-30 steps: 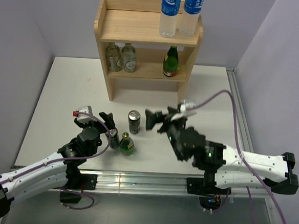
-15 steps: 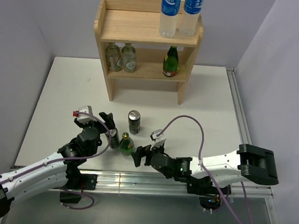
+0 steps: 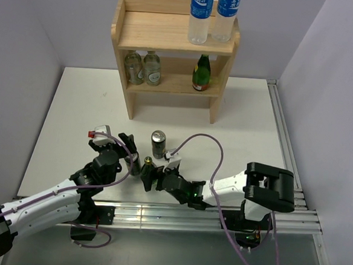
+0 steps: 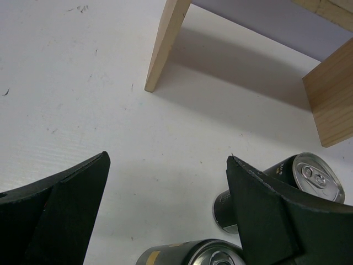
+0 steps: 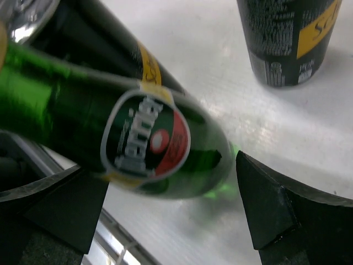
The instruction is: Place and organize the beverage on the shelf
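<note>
A flat white tabletop spreads out before me, matt and faintly scuffed, with small dark specks showing in my left wrist view. A ribbed silver aluminium rail runs along its near edge, and another runs up its right side. Plain lilac-grey walls close it in. Far back, two pale clear glass bottles stand side by side.

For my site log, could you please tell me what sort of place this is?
Probably a robotics lab test cell rather than a shop: a white table boxed in by plain walls, two arms bolted to a metal rail at its near edge, and one small wooden shelf.
</note>
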Robot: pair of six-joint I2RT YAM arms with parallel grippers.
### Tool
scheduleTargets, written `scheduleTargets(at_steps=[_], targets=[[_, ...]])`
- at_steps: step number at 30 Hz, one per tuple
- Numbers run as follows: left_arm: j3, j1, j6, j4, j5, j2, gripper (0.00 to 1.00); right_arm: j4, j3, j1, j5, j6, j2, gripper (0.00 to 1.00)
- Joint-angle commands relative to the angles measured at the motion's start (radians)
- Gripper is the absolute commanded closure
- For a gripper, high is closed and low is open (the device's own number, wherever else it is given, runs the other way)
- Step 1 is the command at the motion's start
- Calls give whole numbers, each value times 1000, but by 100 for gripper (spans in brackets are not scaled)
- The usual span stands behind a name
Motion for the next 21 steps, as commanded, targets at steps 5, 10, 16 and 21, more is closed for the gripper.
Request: scheduleTargets(at_steps=[5,10,16,21], targets=[[15,5,7,26,-2,8,6,97,121,-5,142,-78,100,0],[15,4,7,26,-2,9,6,117,180,41,259,-86,208,0],[7,7,7,31,-1,-4,6,61,208,73,354,-48,262,0],[7,7,7,29,-4,-6,6,44,211,95,416,-43,278,0]])
